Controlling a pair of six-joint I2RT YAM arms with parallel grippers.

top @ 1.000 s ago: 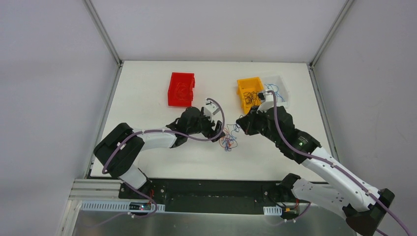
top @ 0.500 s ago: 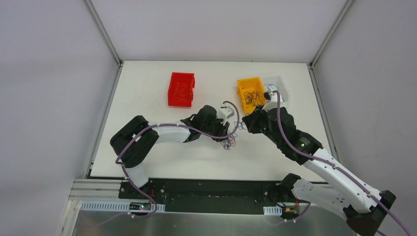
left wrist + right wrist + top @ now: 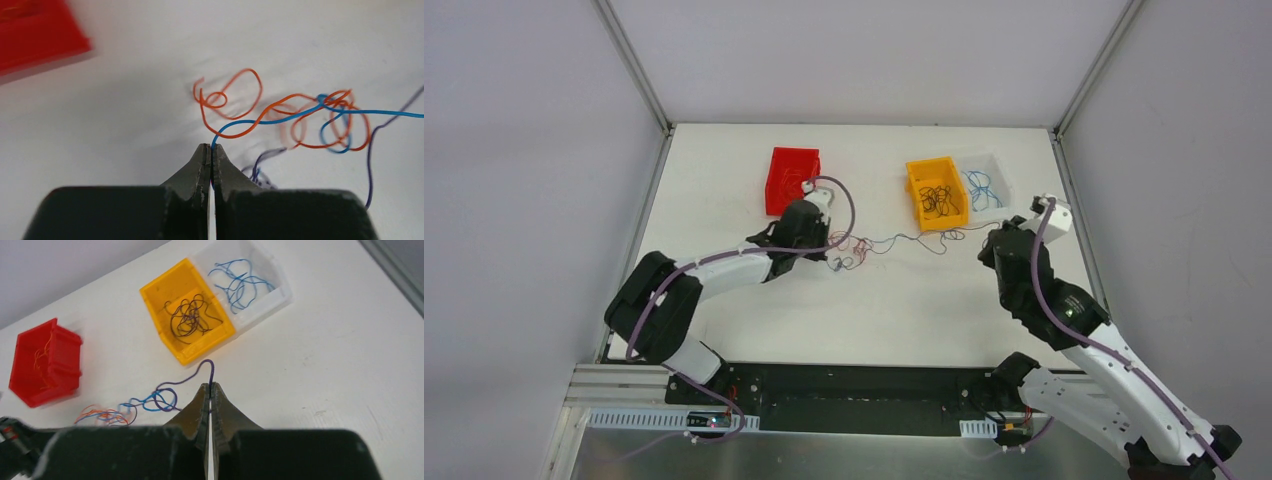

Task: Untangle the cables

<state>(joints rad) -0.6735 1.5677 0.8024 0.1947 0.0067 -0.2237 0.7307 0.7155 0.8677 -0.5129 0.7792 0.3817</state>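
Blue cable [image 3: 235,123] in left tool [image 3: 210,148], purple cable [image 3: 212,371] in right tool [image 3: 210,386]

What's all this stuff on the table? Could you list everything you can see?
Table: one, white, under everything.
Red bin: one, far left; holds orange wires.
Yellow bin: one, far middle; holds black wires.
Clear bin: one, touching the yellow bin's right side; holds blue wires.
Tangled cables: several thin strands, orange, blue and dark purple, stretched between the grippers.
Left gripper: one, black, shut on a blue strand.
Right gripper: one, black, shut on a purple strand.
Arms: two, white and black, near edge.
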